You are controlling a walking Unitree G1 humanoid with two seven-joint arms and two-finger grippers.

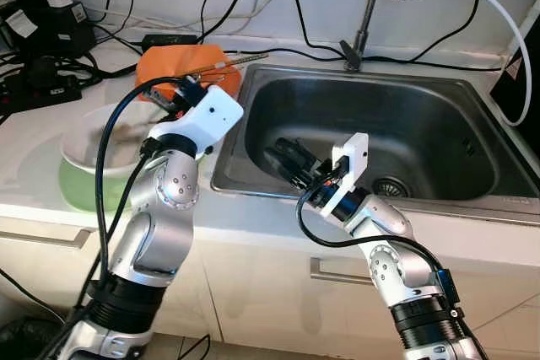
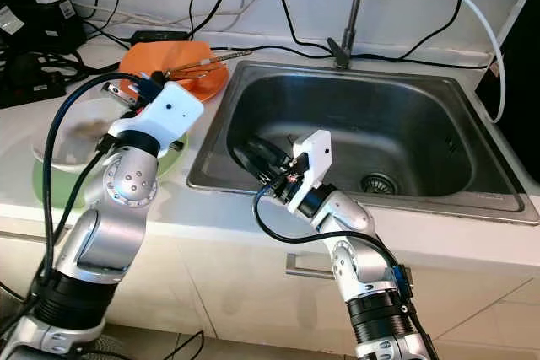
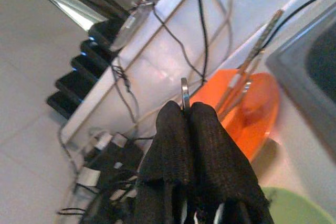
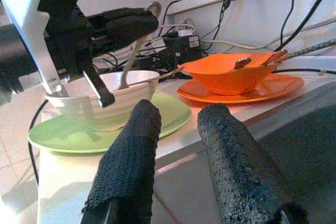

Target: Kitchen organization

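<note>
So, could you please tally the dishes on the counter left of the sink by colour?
Orange: 2, a bowl sitting on a plate.
White: 1, a bowl.
Green: 1, a plate under the white bowl.
Total: 4 dishes.

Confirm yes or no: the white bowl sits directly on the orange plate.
No, the white bowl rests on the green plate, beside the orange plate.

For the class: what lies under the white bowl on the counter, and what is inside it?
The white bowl sits on a green plate. The left gripper, shut on a spoon, holds it into the bowl. The rim hides the spoon's lower end and any contents.
</note>
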